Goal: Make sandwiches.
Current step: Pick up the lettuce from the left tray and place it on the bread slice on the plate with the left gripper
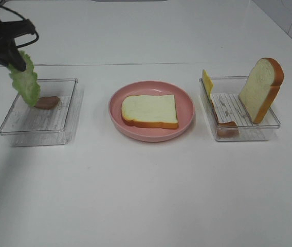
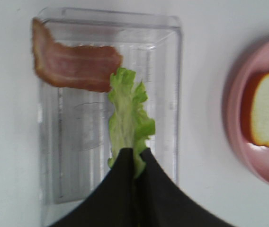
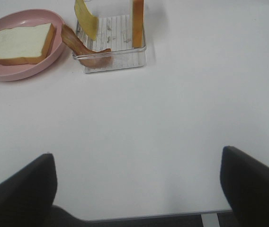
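Note:
My left gripper (image 1: 16, 63) is shut on the top of a ruffled green lettuce leaf (image 1: 25, 81), which hangs above the left clear tray (image 1: 12, 126); the wrist view shows the black fingers (image 2: 125, 189) pinching the lettuce leaf (image 2: 127, 120). A bacon strip (image 1: 47, 102) lies in that tray under the leaf's tip. One bread slice (image 1: 150, 110) lies flat on the pink plate (image 1: 187, 103). In the right tray (image 1: 249, 131) a second bread slice (image 1: 260, 88) leans upright, with a yellow cheese square (image 1: 206, 81) and a bacon strip (image 1: 225, 124). My right gripper (image 3: 139, 189) is open over bare table, out of the high view.
The white table (image 1: 146, 195) spreads wide in front of the trays and plate. The plate sits between the two trays with gaps on both sides. A wall edge shows at the far right corner.

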You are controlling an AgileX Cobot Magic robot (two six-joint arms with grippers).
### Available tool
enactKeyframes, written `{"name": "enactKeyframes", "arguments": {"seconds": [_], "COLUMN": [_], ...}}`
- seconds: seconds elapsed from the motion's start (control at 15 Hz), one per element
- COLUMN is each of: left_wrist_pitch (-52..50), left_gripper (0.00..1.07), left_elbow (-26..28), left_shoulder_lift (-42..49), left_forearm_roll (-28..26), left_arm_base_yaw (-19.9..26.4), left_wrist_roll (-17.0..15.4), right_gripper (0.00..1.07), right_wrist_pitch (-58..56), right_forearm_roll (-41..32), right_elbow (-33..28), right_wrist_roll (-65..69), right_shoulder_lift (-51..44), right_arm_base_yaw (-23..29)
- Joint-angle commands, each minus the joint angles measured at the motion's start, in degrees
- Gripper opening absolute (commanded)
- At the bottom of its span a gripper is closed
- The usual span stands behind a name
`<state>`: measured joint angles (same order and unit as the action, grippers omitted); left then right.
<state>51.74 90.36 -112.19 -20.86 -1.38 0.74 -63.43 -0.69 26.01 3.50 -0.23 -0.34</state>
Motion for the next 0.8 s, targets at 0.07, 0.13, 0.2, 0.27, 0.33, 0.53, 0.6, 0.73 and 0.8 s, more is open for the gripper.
{"name": "enactKeyframes", "arguments": {"seconds": [0.07, 0.13, 0.2, 0.27, 0.33, 0.53, 0.6, 0.73, 0.8], "left_wrist_pitch": [0.63, -0.11, -1.6, -2.81, -3.09, -4.24, -5.84, -7.45, -8.71], "left_gripper": [0.0, 0.0, 0.0, 0.0, 0.0, 0.0, 0.0, 0.0, 0.0], "left_elbow": [4.41, 5.16, 7.1, 9.45, 11.23, 14.67, 16.39, 17.59, 17.93], "left_shoulder_lift": [0.63, 0.57, -0.17, -2.06, -3.61, -7.96, -10.6, -13.12, -14.61], "left_forearm_roll": [-4.7, -5.44, -7.62, -11.57, -13.69, -17.13, -18.91, -21.54, -23.66], "left_arm_base_yaw": [-4.07, -4.93, -6.82, -9.17, -10.71, -15.01, -17.53, -19.65, -21.03], "left_wrist_roll": [-0.11, -0.11, -0.11, -0.11, -0.11, -0.11, -0.11, -0.06, 0.11], "right_gripper": [0.89, 0.89, 0.89, 0.89, 0.89, 0.89, 0.89, 0.89, 0.89], "right_wrist_pitch": [0.46, 0.46, 0.46, 0.46, 0.46, 0.46, 0.46, 0.46, 0.46], "right_forearm_roll": [-0.17, -0.17, -0.17, -0.17, -0.17, -0.17, -0.17, -0.17, -0.17], "right_elbow": [-0.23, -0.23, -0.23, -0.23, -0.23, -0.23, -0.23, -0.23, -0.23], "right_wrist_roll": [-0.29, -0.29, -0.29, -0.29, -0.29, -0.29, -0.29, -0.29, -0.29], "right_shoulder_lift": [-1.83, -1.83, -1.83, -1.83, -1.83, -1.83, -1.83, -1.83, -1.83], "right_arm_base_yaw": [-0.29, -0.29, -0.29, -0.29, -0.29, -0.29, -0.29, -0.29, -0.29]}}
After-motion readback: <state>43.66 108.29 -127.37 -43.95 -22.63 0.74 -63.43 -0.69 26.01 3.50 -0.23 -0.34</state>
